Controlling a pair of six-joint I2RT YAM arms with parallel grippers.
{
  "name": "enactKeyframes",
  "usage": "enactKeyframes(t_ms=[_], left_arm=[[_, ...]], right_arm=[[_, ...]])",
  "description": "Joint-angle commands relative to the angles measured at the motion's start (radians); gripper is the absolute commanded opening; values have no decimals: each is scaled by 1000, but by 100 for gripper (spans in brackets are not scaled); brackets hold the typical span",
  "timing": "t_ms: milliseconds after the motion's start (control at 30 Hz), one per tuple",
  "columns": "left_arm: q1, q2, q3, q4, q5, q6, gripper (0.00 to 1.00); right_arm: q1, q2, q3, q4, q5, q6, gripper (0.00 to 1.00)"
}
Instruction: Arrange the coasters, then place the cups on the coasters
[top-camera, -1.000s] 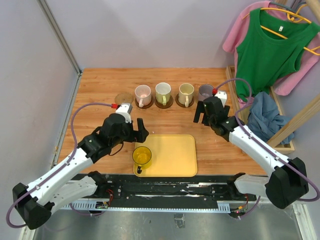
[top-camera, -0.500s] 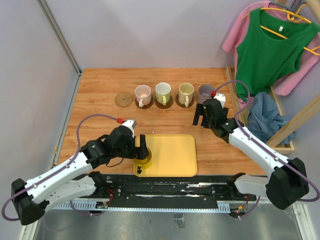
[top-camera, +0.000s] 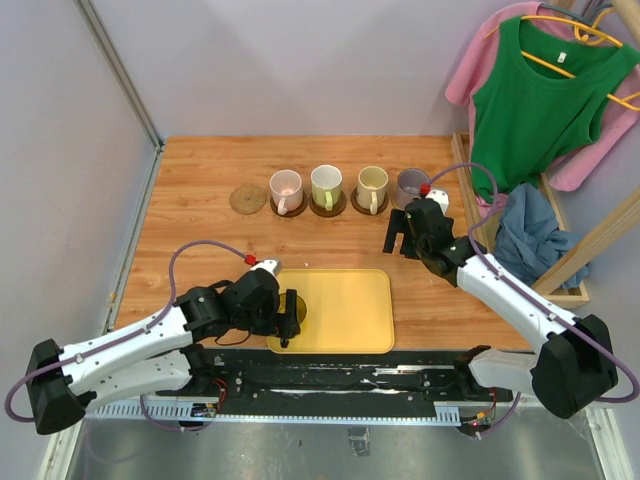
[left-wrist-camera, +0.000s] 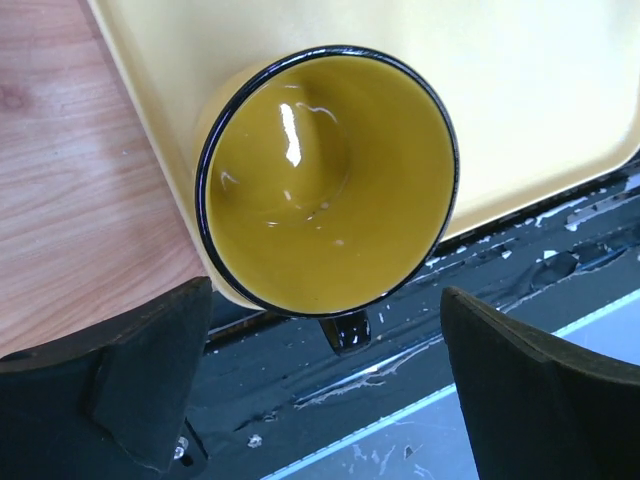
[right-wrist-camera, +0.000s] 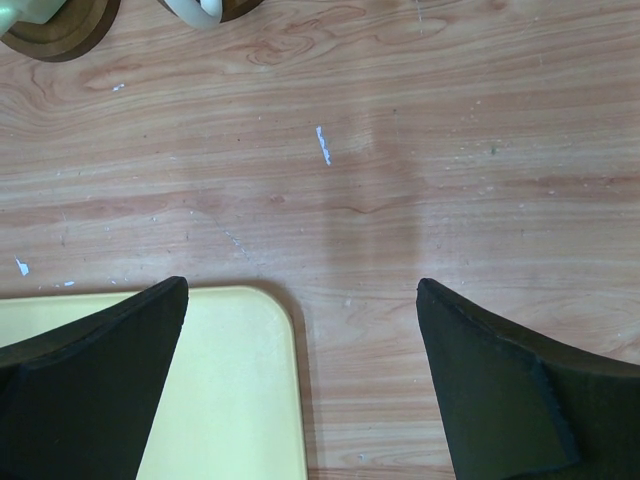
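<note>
A yellow cup stands on the near left corner of the yellow tray, its dark handle pointing over the tray's near edge. My left gripper is open above this cup's handle side, not touching it. Four cups stand in a back row on dark coasters: pink, green-white, cream and grey-purple. A tan coaster lies bare at the row's left end. My right gripper hangs open and empty in front of the grey-purple cup.
The right wrist view looks down on bare wood and the tray's far right corner. A wooden rack with hung clothes and a blue cloth stands off the table's right side. A grey wall borders the left.
My left arm has pulled back toward the near edge and brought its open gripper down over the yellow cup's handle side. The right gripper has barely moved.
</note>
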Motion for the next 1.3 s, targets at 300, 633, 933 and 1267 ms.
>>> enactKeyframes(t_ms=[300, 633, 933, 1267], left_arm=[[-24, 72, -23, 42, -65, -24, 86], [-23, 79, -34, 98, -47, -9, 27], [-25, 102, -32, 107, -45, 10, 12], [-37, 110, 6, 132, -102, 48, 0]], right_arm=[[-11, 10, -7, 10, -15, 21, 98], [-11, 14, -15, 10, -27, 30, 98], [-11, 11, -23, 14, -32, 33, 99], [-11, -7, -30, 13, -22, 29, 99]])
